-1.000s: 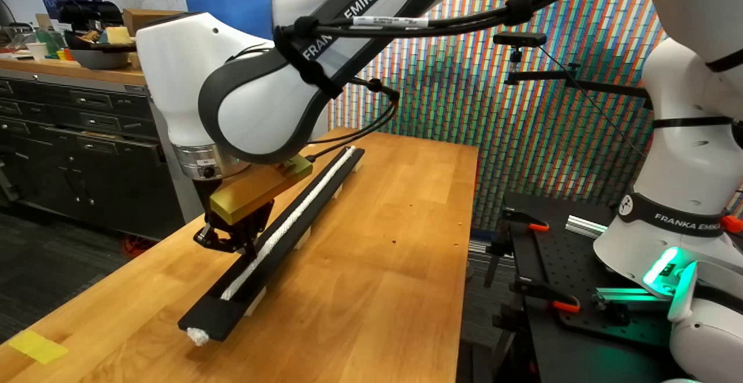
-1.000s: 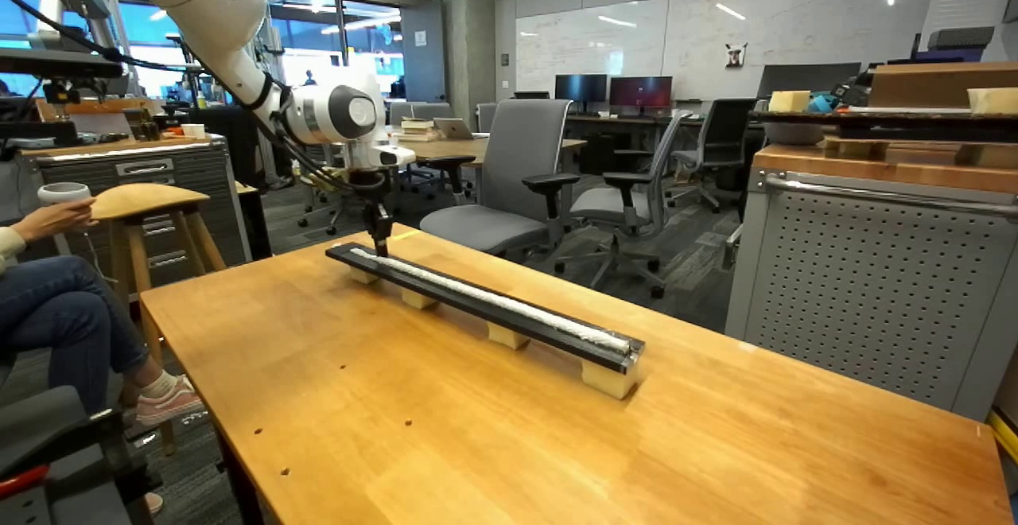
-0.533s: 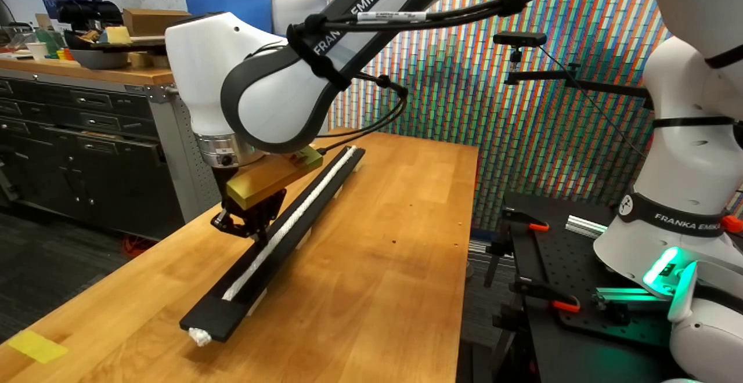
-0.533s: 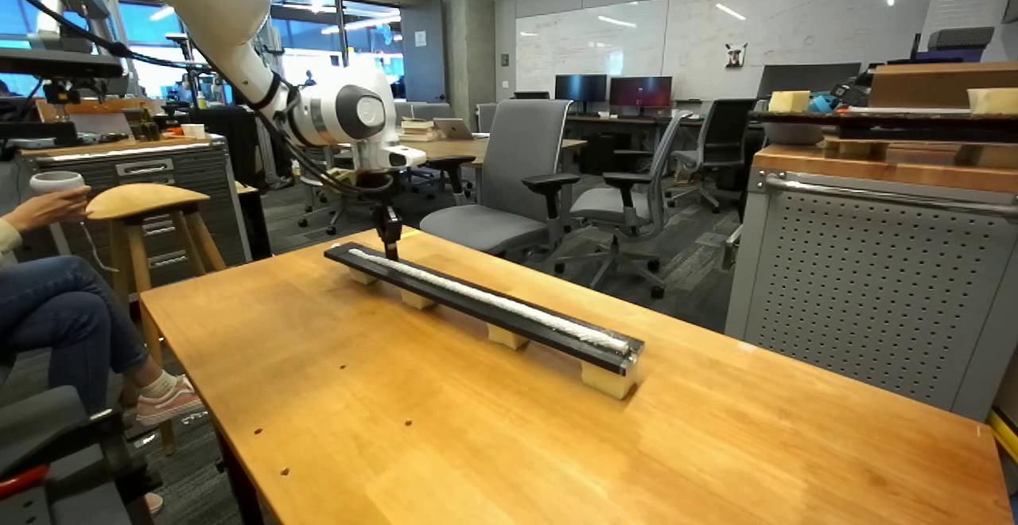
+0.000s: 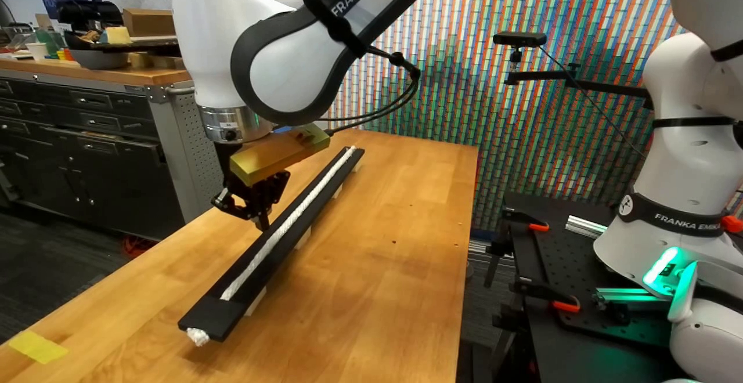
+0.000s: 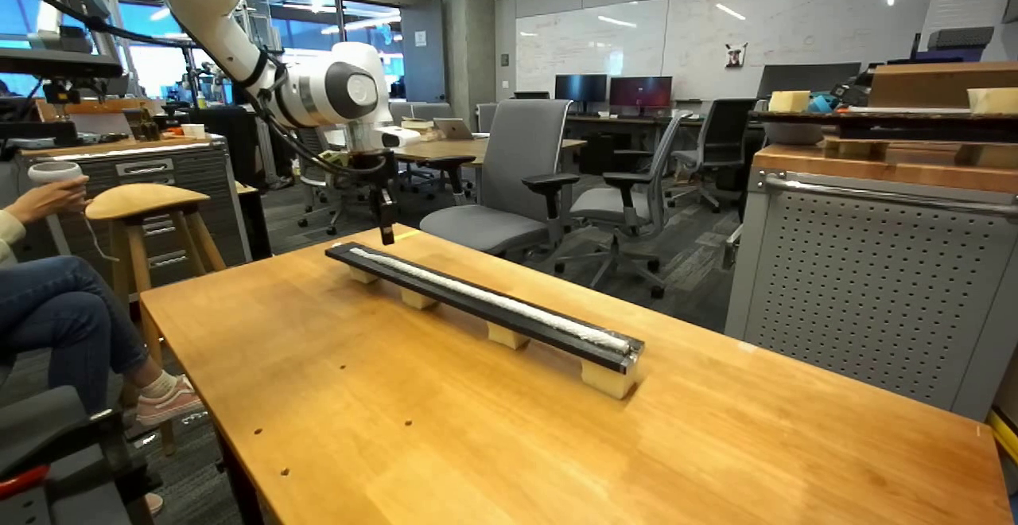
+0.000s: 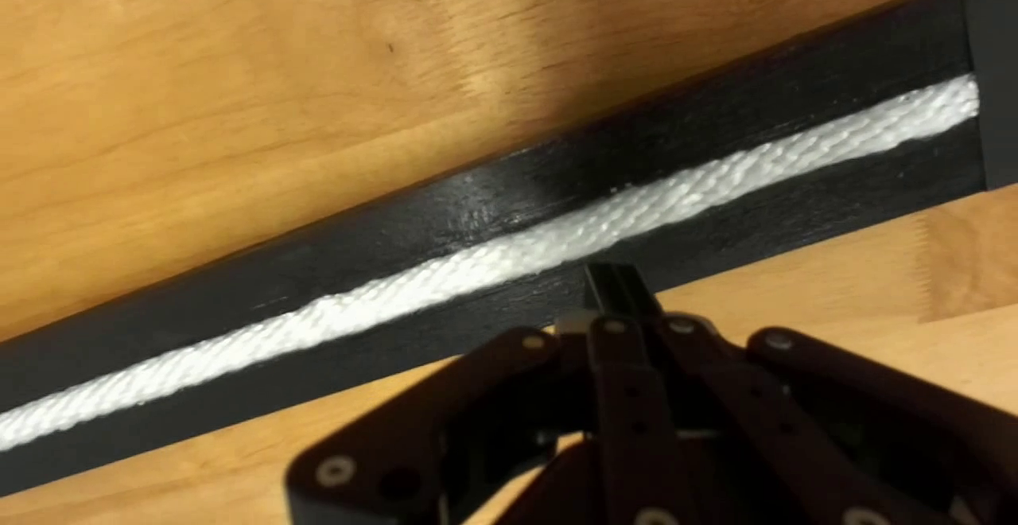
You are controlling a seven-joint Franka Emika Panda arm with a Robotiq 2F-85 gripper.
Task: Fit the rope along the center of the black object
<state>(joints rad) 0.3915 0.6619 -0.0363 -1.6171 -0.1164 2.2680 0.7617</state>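
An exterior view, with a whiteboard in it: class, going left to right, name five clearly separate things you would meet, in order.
White cup → wooden stool → gripper → dark reddish monitor → perforated grey cabinet

The wooden table (image 6: 477, 441) shows a few small dark spots (image 6: 408, 423). Directly on it stand four pale blocks (image 6: 609, 380) in a spaced row, and a yellow strip (image 5: 38, 346) lies flat near its edge.
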